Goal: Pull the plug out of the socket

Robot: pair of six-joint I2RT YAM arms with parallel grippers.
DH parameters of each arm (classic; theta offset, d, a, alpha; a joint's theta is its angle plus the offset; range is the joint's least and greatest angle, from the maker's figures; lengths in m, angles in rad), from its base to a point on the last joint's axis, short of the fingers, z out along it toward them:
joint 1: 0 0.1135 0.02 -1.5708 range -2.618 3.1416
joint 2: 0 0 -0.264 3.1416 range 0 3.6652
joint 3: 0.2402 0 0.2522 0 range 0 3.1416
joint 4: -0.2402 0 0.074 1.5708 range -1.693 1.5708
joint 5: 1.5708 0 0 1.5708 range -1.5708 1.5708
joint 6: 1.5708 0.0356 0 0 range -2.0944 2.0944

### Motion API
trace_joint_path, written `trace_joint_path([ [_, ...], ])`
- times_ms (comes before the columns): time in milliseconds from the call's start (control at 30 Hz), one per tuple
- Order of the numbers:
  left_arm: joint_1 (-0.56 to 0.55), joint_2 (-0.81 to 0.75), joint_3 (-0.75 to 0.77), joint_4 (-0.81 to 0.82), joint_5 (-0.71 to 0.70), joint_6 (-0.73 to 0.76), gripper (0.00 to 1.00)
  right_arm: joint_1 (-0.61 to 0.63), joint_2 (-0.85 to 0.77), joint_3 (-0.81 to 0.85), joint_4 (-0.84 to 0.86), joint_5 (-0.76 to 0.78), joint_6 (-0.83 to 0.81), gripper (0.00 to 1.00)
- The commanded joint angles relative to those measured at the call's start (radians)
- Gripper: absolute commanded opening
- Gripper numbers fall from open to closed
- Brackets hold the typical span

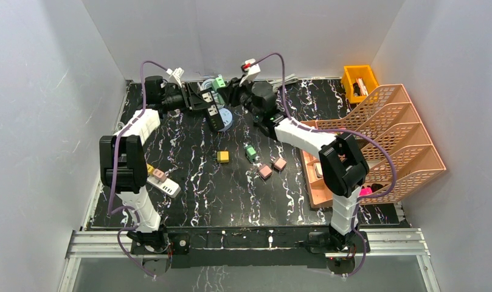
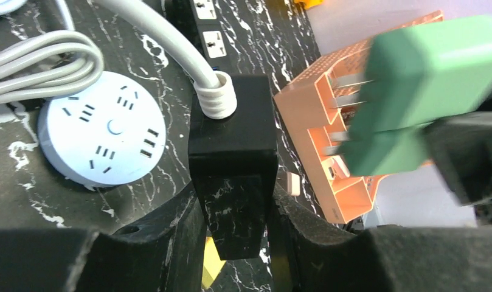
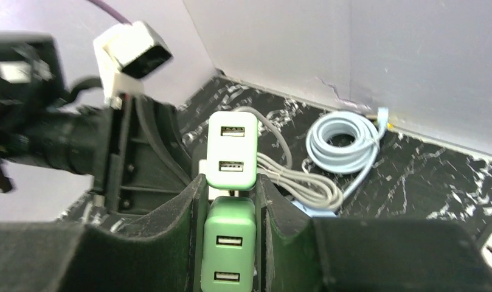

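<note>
1. Well, on my left side, my left gripper (image 2: 234,210) is clamped on the end of the black strip (image 2: 231,140), just below where its white cord (image 2: 170,42) enters, and holds it above the counter (image 2: 24,194). The strip is a stiff, hard case, so the squeeze across its narrow sides should hold. The thick cord may drag on it, though.
2. Beside the strip, down on the counter, lies a round pale-blue socket puck (image 2: 103,128). It is not involved.
3. Further right, the green plug (image 2: 426,85) hangs in the air, apart from the strip, with its metal prongs (image 2: 346,85) bare and pointing back toward the strip. By my reckoning it is out of the socket.
4. The plug looks light, rigid and smooth-sided, so it could slip under a sideways pull. I judge the flat side faces of the body the right place to hold it, never the prongs. It looks like two green blocks stacked, and I cannot tell if they are one piece.
5. On my right, my right gripper (image 3: 229,207) is closed on those side faces, with the plug's USB end facing my wrist camera.
</note>
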Motion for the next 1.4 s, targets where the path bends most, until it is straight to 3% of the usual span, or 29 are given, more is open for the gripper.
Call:
trace_joint_path([
  [0, 0.018, 0.014, 0.048, -0.024, -0.032, 0.020, 0.00, -0.031, -0.093, 0.000, 0.230, -0.220, 0.153, 0.00],
  [200, 0.037, 0.020, 0.051, -0.055, -0.070, 0.034, 0.00, -0.062, -0.145, -0.039, 0.196, -0.290, 0.165, 0.00],
  [367, 0.068, -0.002, 0.016, -0.033, -0.074, 0.042, 0.00, -0.267, -0.348, -0.445, 0.038, -0.322, 0.177, 0.00],
  [500, 0.075, -0.021, -0.017, 0.030, -0.048, 0.004, 0.00, -0.328, -0.372, -0.615, -0.016, -0.350, 0.161, 0.00],
  [633, 0.080, -0.069, -0.050, 0.013, -0.064, 0.025, 0.00, -0.329, -0.209, -0.665, 0.114, -0.403, 0.243, 0.00],
  [867, 0.081, -0.078, -0.061, 0.033, -0.057, 0.010, 0.00, -0.327, -0.075, -0.651, 0.223, -0.456, 0.330, 0.00],
  [1200, 0.084, -0.077, -0.059, 0.013, -0.078, 0.020, 0.00, -0.296, 0.008, -0.619, 0.251, -0.480, 0.405, 0.00],
  [1233, 0.085, -0.076, -0.056, 0.006, -0.088, 0.021, 0.00, -0.294, 0.011, -0.617, 0.247, -0.482, 0.411, 0.04],
  [1300, 0.087, -0.075, -0.053, -0.008, -0.119, 0.021, 0.00, -0.290, 0.010, -0.620, 0.231, -0.465, 0.412, 0.30],
  [1367, 0.091, -0.068, -0.040, -0.041, -0.172, 0.023, 0.00, -0.287, -0.001, -0.623, 0.206, -0.436, 0.397, 0.47],
])
